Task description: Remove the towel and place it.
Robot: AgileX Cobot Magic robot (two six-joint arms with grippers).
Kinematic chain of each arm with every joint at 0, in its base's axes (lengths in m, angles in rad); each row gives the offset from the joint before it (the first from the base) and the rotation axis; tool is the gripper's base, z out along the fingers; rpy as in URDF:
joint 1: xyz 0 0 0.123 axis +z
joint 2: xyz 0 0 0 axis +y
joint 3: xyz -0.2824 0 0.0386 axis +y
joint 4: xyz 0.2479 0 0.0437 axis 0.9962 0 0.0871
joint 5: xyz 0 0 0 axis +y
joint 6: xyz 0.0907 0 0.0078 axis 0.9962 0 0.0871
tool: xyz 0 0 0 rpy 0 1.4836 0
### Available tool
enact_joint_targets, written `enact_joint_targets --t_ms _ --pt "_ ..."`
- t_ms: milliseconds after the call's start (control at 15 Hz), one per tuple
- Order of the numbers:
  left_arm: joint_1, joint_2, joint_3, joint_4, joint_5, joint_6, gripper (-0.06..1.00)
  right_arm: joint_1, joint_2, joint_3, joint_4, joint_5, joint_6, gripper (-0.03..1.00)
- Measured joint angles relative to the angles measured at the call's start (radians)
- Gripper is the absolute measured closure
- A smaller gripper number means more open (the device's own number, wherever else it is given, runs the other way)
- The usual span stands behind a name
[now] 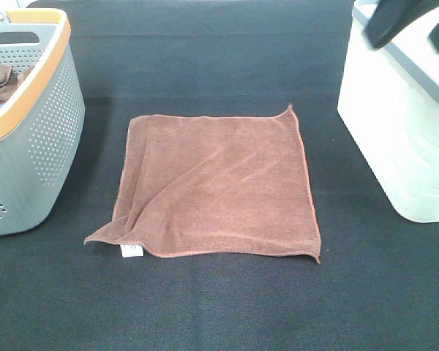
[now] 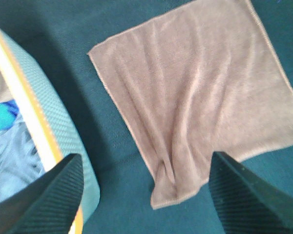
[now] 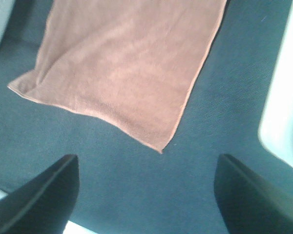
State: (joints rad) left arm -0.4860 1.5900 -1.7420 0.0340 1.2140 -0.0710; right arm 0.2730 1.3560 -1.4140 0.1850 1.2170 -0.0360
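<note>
Dark cloth table (image 1: 219, 307), towel (image 1: 216, 190) spread flat beside the grey basket (image 1: 44, 139), left gripper (image 2: 145, 195) and right gripper (image 3: 146, 195) both spread wide, empty.

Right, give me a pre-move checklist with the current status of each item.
1. Towel lying on the black table cover: ok.
2. Towel spread flat: not ok, folds run toward the tagged corner.
3. White tag visible for identification: ok.
4. Left gripper open and empty: ok.
5. Right gripper open and empty: ok.
6. Towel clear of the grey basket and the white bin: ok.
</note>
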Motion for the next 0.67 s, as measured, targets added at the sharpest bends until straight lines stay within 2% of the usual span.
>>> enact_joint_targets --t_ms 200,267,467,533,667 --pt "0.0 -0.176 0.248 0.004 -0.001 -0.015 0.25 0.0 -0.192 0.107 -0.009 0.0 0.0 0.24" --pt "0.0 -0.176 0.248 0.004 -0.001 -0.015 0.25 0.0 -0.192 0.107 -0.009 0.0 0.0 0.24" --pt "0.0 -0.316 0.504 -0.013 -0.001 -0.048 0.25 0.0 -0.345 0.299 -0.009 0.001 0.0 0.24" --pt "0.0 -0.385 0.628 -0.026 -0.002 -0.052 0.25 0.0 -0.397 0.376 -0.009 0.001 0.0 0.24" --pt "0.0 -0.475 0.764 -0.028 -0.002 -0.052 0.25 0.0 -0.516 0.546 -0.013 0.004 0.0 0.24"
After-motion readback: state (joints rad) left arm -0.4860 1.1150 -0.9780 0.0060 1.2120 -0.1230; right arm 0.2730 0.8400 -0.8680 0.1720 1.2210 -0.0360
